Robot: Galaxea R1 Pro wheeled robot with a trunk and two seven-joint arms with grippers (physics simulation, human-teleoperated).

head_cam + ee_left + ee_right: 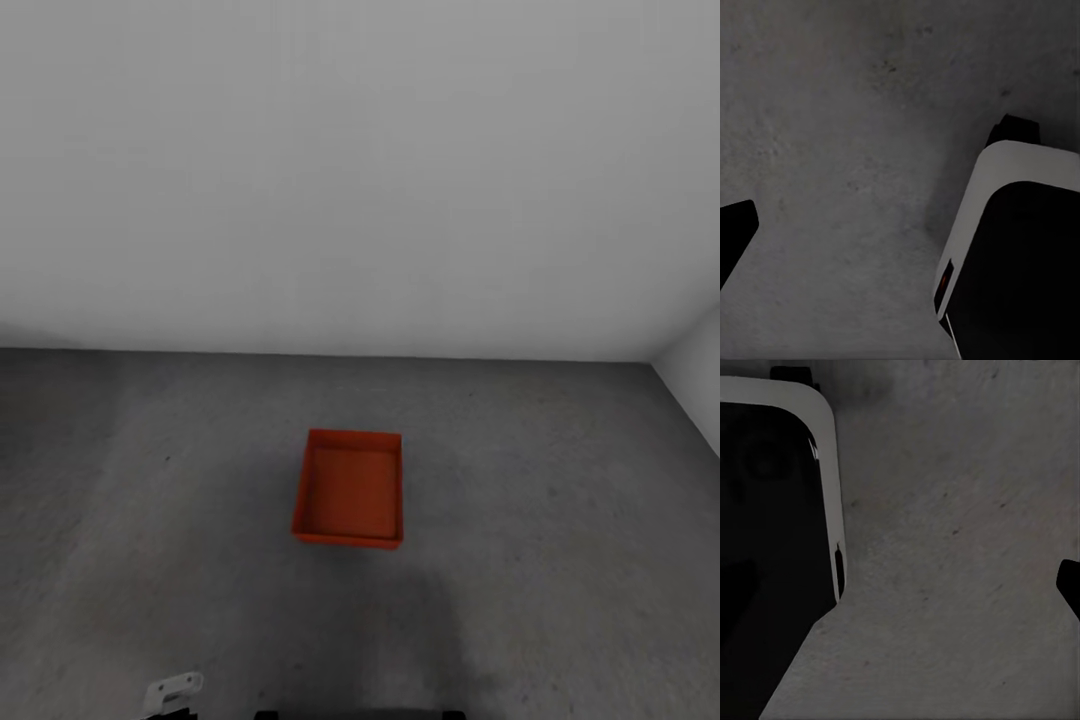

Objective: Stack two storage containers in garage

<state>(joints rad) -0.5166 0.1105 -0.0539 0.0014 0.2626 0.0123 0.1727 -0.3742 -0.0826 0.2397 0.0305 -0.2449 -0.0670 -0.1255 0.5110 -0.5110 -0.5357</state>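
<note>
One storage container [350,488] sits on the floor [560,520]; end effector states cannot be told.

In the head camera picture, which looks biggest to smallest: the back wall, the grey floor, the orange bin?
1. Back wall, though the floor looks nearly as large, so that order is unsure.
2. Floor.
3. Orange bin, clearly smallest.

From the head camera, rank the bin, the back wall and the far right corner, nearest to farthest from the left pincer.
1. Bin, on the floor ahead.
2. Back wall, beyond the bin.
3. Corner, far right, farthest back.
</note>
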